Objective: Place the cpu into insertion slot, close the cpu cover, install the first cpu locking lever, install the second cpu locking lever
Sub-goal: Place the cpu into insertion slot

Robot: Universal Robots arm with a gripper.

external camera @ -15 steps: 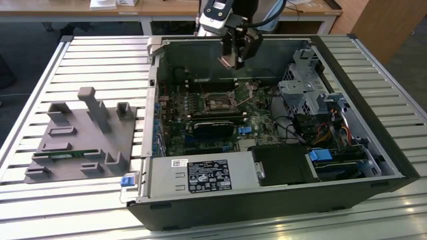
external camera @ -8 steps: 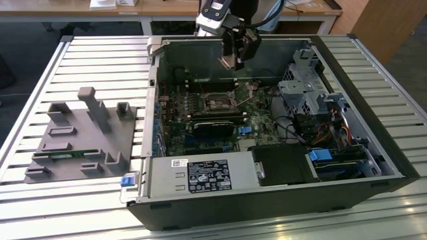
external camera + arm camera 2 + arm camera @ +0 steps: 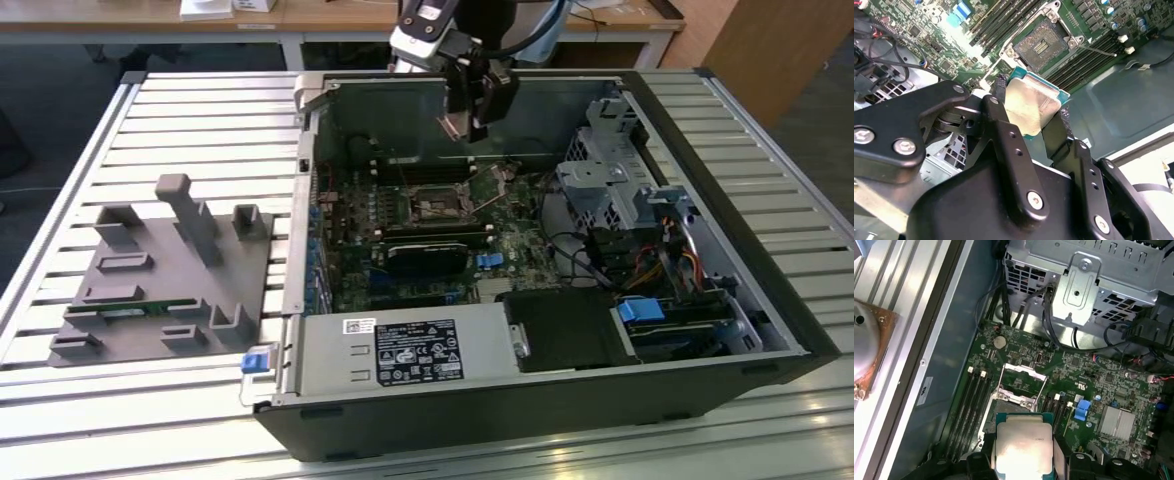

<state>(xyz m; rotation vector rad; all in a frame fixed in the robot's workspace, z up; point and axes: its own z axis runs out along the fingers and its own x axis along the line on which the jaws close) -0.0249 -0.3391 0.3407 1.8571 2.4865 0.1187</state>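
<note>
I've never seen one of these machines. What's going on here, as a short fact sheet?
Claw: shut on the chip, above the open computer case
Chip: silver square, gripped by two opposite edges, not yet seated
Socket: empty, dark centre exposed, on the green board
Beside the case: grey tray, on the exterior view's left

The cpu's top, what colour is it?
Dull silver cpu, green-edged; best in the first wrist view.

slatted metal table (image 3: 200, 120), wooden desk (image 3: 334, 16), dark floor (image 3: 54, 75)
</note>
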